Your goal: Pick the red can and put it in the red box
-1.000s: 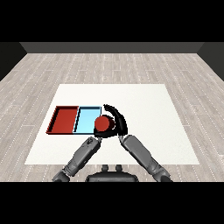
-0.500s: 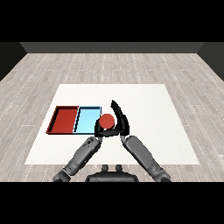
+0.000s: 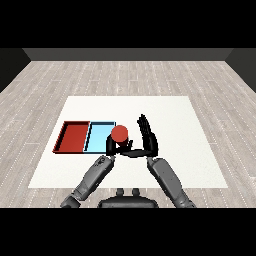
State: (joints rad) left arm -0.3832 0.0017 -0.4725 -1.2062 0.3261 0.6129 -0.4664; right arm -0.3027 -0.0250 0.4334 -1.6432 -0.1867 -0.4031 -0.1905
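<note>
My left hand (image 3: pixel 113 146) sits just left of the frame's centre, its black fingers curled round the small red cylindrical can (image 3: pixel 119 134). The can stands upright in that grip, its round red top facing up toward me, and it shows at the right-hand edge of the shallow light blue rectangular tray (image 3: pixel 98 135); I cannot tell whether it hangs over that edge or just beside it, nor whether it touches the surface below.

My right hand (image 3: pixel 147 137) is just to the right of the can, near it but apart from it. Its fingers are straight and spread, pointing toward the top of the frame, holding nothing, while the thumb reaches left along the lower side toward my left hand.

The shallow red rectangular tray (image 3: pixel 73 136) lies at the left-centre of the frame, touching the blue tray along one long side, with the blue one between it and the can. The can is not in the red tray.

Both trays rest on the flat white surface (image 3: pixel 175 115), which fills the middle of the frame. Around it lies a pale grey wood-plank floor (image 3: pixel 130 75). My two grey forearms come in from the lower part of the frame.
</note>
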